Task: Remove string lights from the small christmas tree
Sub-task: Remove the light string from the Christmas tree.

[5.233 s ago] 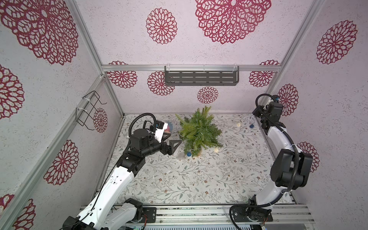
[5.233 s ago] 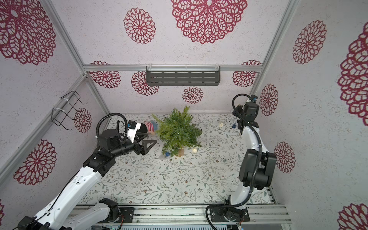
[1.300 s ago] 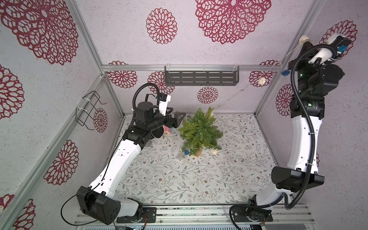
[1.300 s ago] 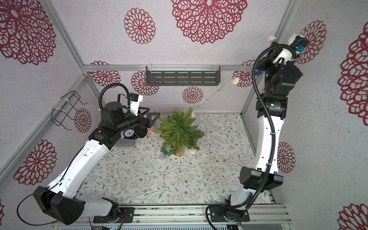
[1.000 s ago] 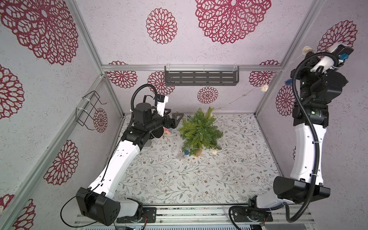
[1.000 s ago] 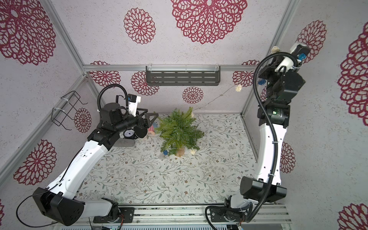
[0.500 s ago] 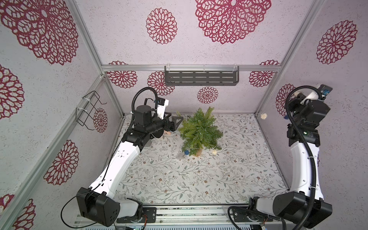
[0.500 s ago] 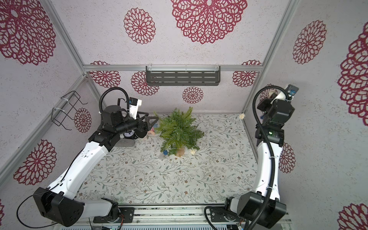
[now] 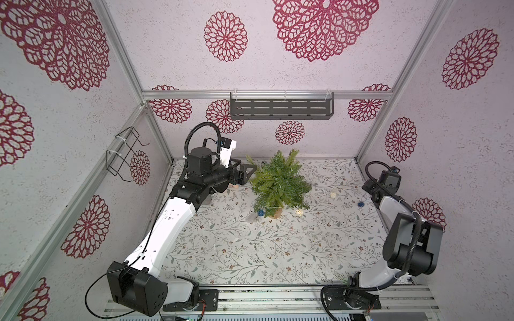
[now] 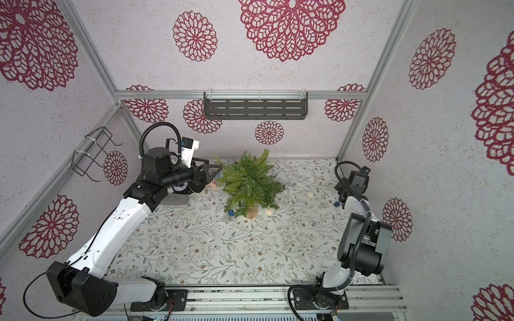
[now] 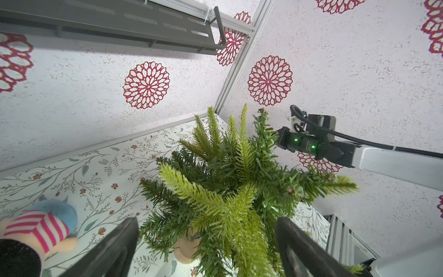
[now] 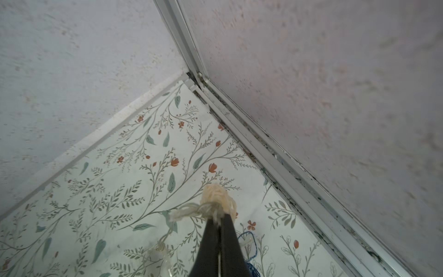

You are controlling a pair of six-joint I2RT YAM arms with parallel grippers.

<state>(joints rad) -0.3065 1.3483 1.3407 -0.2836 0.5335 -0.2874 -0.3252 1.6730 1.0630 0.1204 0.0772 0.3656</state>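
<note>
The small christmas tree point(image 9: 279, 186) stands upright on its tan base point(image 9: 275, 212) at mid-table, also seen in a top view point(image 10: 249, 184). The string lights trail over the table: a blue ball point(image 9: 261, 212) and a cream ball point(image 9: 299, 212) lie by the base, and a cream ball point(image 9: 333, 195) and a blue ball point(image 9: 360, 204) lie further right. My left gripper point(image 11: 208, 221) is open, with tree branches point(image 11: 227, 179) between its fingers. My right gripper point(image 12: 219, 215) is low by the table's far right corner, shut on a cream ball of the string lights point(image 12: 217, 196).
A striped plush toy point(image 11: 40, 227) lies on the table behind my left gripper. A dark shelf point(image 9: 281, 109) hangs on the back wall and a wire basket point(image 9: 123, 152) on the left wall. The right wall and the corner post point(image 12: 191, 64) stand close to my right gripper.
My right arm has swung down from high by the right wall to the table's far right, and the taut string now lies slack on the table. The left gripper has risen a little and moved toward the back wall.
</note>
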